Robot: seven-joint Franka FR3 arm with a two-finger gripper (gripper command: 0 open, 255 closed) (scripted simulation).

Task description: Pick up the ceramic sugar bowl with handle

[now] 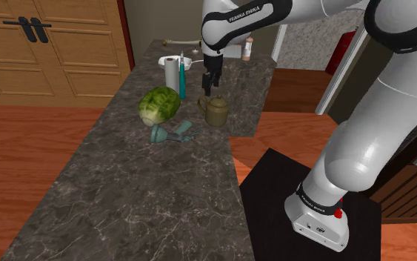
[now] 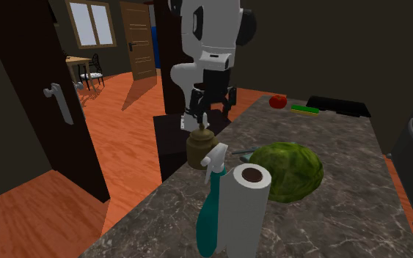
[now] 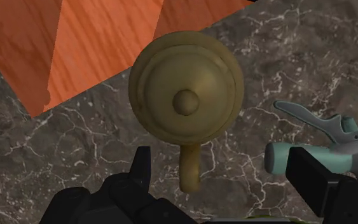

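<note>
The sugar bowl [image 1: 215, 111] is olive-brown, with a knobbed lid and a side handle. It stands near the dark marble counter's edge on the shoulder view's right. My black gripper [image 1: 211, 80] hangs open a little above it, touching nothing. In the second exterior view the bowl [image 2: 200, 146] sits just below the gripper [image 2: 212, 113]. Seen from the wrist, the round lid [image 3: 185, 86] lies ahead of the gripper [image 3: 220, 159]. The bowl's handle [image 3: 190, 168] points back between the spread fingers, nearer one finger [image 3: 139, 168].
A green round melon-like thing [image 1: 160, 105], a paper towel roll [image 1: 171, 73] and an upright teal spray bottle [image 1: 182, 78] stand close by. A teal sprayer [image 1: 175, 133] lies on the counter [image 1: 125, 193]. A small bottle [image 1: 248, 48] is at the back. Wooden floor [image 1: 288, 126] lies past the edge.
</note>
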